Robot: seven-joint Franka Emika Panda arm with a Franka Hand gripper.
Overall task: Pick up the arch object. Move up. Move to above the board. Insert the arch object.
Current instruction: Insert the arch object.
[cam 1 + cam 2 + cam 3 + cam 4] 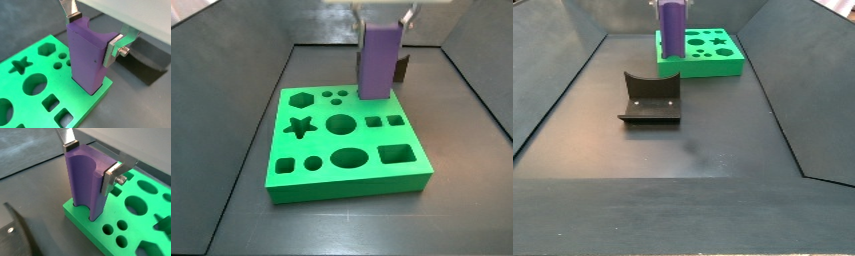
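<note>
1. The gripper [93, 34] is clamped on the top end of the arch object [89, 57]. In both wrist views the two silver fingers [115, 174] press flat against opposite faces of the purple block, so the jaws are only as wide as the block is thick, with nothing else between them.

2. Taking the board [345, 140] as the landmark: the arch object stands upright at the board's edge, the one farthest from the star cutout [301, 126] in a side view. Its lower end is down at the level of the green top, right at the edge notch.

3. The relation that matters: the block's long axis is vertical and in line with the gripper, hanging straight down from the fingers into the notch. So the remaining travel, as I read it, is just straight down, no sideways shift.

4. I can't tell how deep it's seated. In a wrist view the bottom of the arch object [89, 183] looks like it's already past the board's top face, but the contact itself is hidden.

5. My guess is we're in the insert step, close to done. The main risk is the block catching on the notch's rim if it's tilted a bit.

6. The fixture [649, 100] sits on the floor well apart from the board, out of the way.
</note>
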